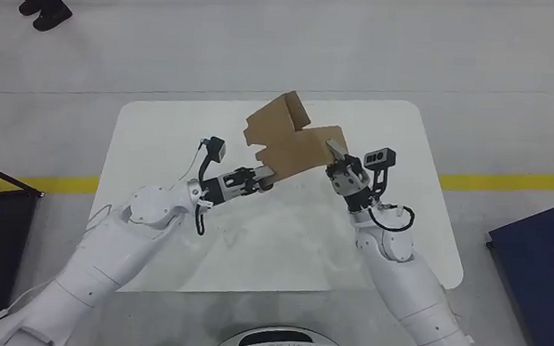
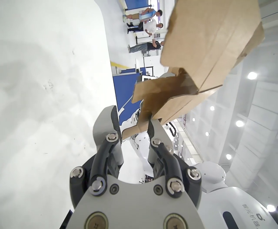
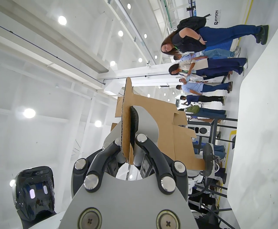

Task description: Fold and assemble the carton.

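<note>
— Left side first: where is the left gripper (image 1: pixel 266 179)?
— Above the worktop (image 1: pixel 157 140), a little left of the middle. Its jaws are partly open. A flap of the carton (image 1: pixel 292 136) pokes into the gap. One finger (image 2: pixel 156 130) touches the cardboard and the other stands apart from it.
— And the carton itself?
— Held up off the worktop, over the far half, about midway between the left and right edges. It is partly folded, with tilted panels and flaps sticking out. Seen from above, its far corner overlaps the far edge.
— Any room beneath it?
— The left wrist view shows a gap between the cardboard and the worktop surface. How deep it is, I can't tell.
— Right side?
— The right gripper (image 1: pixel 338 162) is at the carton's right edge, just right of the middle. It is clamped on that corrugated edge, with the cardboard pinched between both fingers.
— Space toward the edges?
— Bare white worktop shows outward of each gripper, to the left edge and to the right edge. More shows from under the carton back to the near edge.
</note>
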